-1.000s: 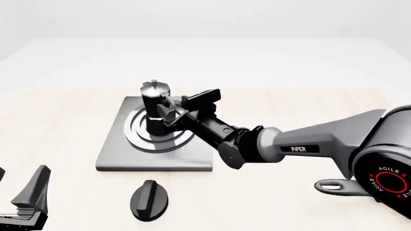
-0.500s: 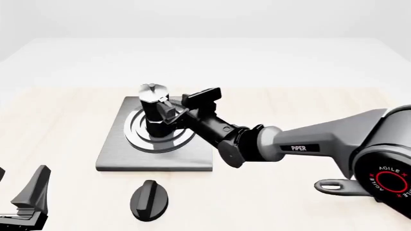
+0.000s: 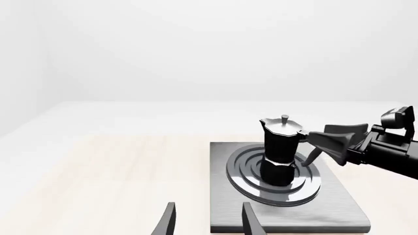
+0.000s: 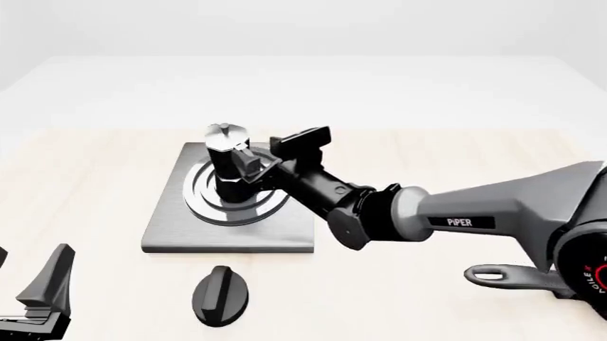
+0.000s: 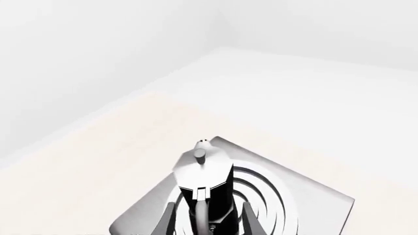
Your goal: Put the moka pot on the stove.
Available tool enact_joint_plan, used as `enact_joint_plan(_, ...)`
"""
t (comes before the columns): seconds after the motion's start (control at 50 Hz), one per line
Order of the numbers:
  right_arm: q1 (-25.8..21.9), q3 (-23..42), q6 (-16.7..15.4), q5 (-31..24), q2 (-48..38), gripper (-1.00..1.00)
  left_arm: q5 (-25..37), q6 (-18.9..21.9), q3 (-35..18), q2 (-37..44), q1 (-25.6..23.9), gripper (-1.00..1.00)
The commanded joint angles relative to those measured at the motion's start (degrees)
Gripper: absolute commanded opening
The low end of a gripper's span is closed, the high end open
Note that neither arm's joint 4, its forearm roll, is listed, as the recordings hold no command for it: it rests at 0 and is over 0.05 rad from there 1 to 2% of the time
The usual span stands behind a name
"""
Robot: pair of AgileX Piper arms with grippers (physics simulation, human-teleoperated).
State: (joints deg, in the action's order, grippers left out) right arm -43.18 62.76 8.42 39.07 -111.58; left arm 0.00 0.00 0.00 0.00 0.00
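The moka pot point(image 4: 226, 153), black below and silver on top, stands upright on the ringed burner of the grey stove point(image 4: 170, 227). My right gripper point(image 4: 251, 169) is right beside the pot on its handle side. In the right wrist view its fingers point(image 5: 166, 220) are spread well wider than the handle of the moka pot point(image 5: 202, 169), so it is open. The left wrist view shows the moka pot point(image 3: 281, 147) on the stove point(image 3: 339, 215), with the right gripper point(image 3: 313, 144) just off it. My left gripper point(image 4: 28, 273) is open at the near left, holding nothing.
A black oval knob point(image 4: 221, 295) lies on the table just in front of the stove. The right arm point(image 4: 455, 220) stretches across from the right, over the stove's far right corner.
The pot has settled from slightly raised onto the burner. The right gripper's fingers have opened off the handle and the arm has eased back a little. The left arm has not moved.
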Motion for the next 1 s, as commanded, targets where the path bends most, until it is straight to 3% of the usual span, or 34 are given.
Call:
enact_joint_plan(0.02,-0.49,-1.71,-0.23,-0.49,2.54,1.0,0.0,0.0,0.0,0.0,0.0,1.0)
enact_joint_plan(0.74,-1.35,-7.33,-2.9,-1.97,12.72,1.0,0.0,0.0,0.0,0.0,0.0,1.0)
enact_joint_plan(1.0,-0.87,-7.61,-3.89,-2.18,12.82,1.0,0.0,0.0,0.0,0.0,0.0,1.0)
